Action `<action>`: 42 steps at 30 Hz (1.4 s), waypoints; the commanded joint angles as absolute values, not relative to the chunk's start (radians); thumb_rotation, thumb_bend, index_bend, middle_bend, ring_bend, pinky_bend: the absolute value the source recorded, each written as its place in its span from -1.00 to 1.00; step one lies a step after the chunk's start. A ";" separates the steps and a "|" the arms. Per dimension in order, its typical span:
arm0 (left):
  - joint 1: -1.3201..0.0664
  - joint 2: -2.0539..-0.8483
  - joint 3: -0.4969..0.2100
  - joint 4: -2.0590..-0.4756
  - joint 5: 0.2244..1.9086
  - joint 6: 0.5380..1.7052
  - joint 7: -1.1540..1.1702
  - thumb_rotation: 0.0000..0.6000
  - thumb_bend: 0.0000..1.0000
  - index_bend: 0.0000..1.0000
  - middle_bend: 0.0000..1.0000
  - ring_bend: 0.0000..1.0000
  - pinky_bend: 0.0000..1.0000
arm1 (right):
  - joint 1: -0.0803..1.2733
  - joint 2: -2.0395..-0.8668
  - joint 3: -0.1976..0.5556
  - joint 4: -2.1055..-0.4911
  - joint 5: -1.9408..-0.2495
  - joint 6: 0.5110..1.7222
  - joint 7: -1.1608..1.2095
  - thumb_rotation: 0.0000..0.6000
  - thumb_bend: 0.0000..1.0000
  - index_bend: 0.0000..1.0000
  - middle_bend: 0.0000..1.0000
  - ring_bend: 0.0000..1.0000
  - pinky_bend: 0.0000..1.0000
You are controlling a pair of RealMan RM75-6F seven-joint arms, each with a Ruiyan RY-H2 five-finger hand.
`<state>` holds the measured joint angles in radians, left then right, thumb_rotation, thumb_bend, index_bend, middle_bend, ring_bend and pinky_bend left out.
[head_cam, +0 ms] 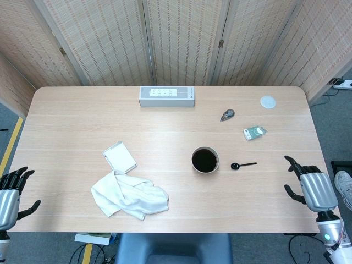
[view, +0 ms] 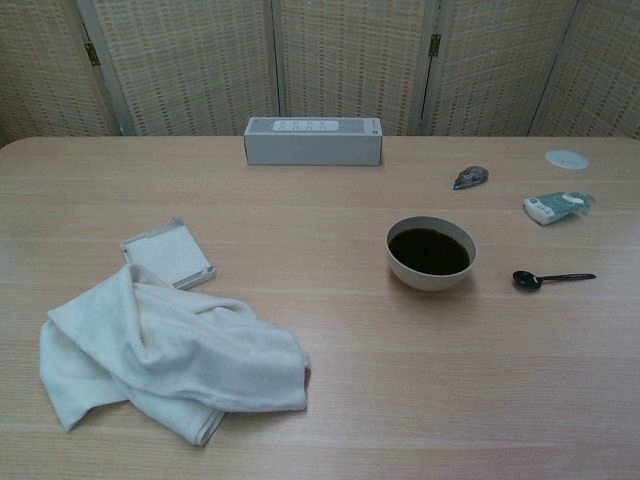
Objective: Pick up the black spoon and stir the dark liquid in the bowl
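A small black spoon (head_cam: 243,164) (view: 550,279) lies flat on the table just right of a white bowl (head_cam: 205,160) (view: 431,253) of dark liquid, bowl end toward the bowl. My right hand (head_cam: 308,185) hovers over the table's right edge, fingers spread, holding nothing, well right of the spoon. My left hand (head_cam: 11,193) hangs off the table's left front corner, fingers apart and empty. Neither hand shows in the chest view.
A crumpled white towel (head_cam: 129,195) and a small white box (head_cam: 119,157) lie front left. A long white box (head_cam: 166,96) sits at the back. A grey object (head_cam: 226,115), a green packet (head_cam: 254,132) and a white lid (head_cam: 268,101) lie back right.
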<state>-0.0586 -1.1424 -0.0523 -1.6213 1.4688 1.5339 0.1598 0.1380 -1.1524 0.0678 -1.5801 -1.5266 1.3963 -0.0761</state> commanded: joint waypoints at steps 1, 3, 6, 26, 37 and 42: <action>-0.056 -1.141 -0.051 -1.619 1.469 1.535 0.157 1.00 -0.52 -0.58 -0.69 -0.68 -0.63 | 0.183 -1.166 0.077 -1.572 -1.504 1.327 -0.101 1.00 -0.41 -0.70 0.10 0.33 0.29; -0.055 -1.141 -0.051 -1.619 1.469 1.536 0.156 1.00 -0.52 -0.58 -0.69 -0.68 -0.63 | 0.206 -1.175 0.081 -1.566 -1.488 1.285 -0.111 1.00 -0.33 -0.69 0.21 0.48 0.49; -0.054 -1.140 -0.050 -1.619 1.470 1.537 0.153 1.00 -0.52 -0.58 -0.69 -0.68 -0.63 | 0.249 -1.194 0.086 -1.550 -1.472 1.218 -0.136 1.00 -0.23 -0.67 0.32 0.63 0.67; -0.041 -1.128 -0.045 -1.641 1.473 1.545 0.164 1.00 -0.52 -0.57 -0.69 -0.68 -0.63 | 0.439 -1.370 0.067 -1.355 -1.351 0.883 -0.150 1.00 0.32 -0.66 0.74 1.00 1.00; -0.038 -1.127 -0.044 -1.646 1.470 1.544 0.169 1.00 -0.52 -0.56 -0.69 -0.68 -0.63 | 0.493 -1.445 0.052 -1.264 -1.324 0.798 -0.136 1.00 0.39 -0.65 0.75 1.00 1.00; -0.035 -1.128 -0.044 -1.643 1.467 1.544 0.167 1.00 -0.52 -0.57 -0.69 -0.68 -0.63 | 0.505 -1.467 0.044 -1.239 -1.328 0.790 -0.131 1.00 0.39 -0.64 0.75 1.00 1.00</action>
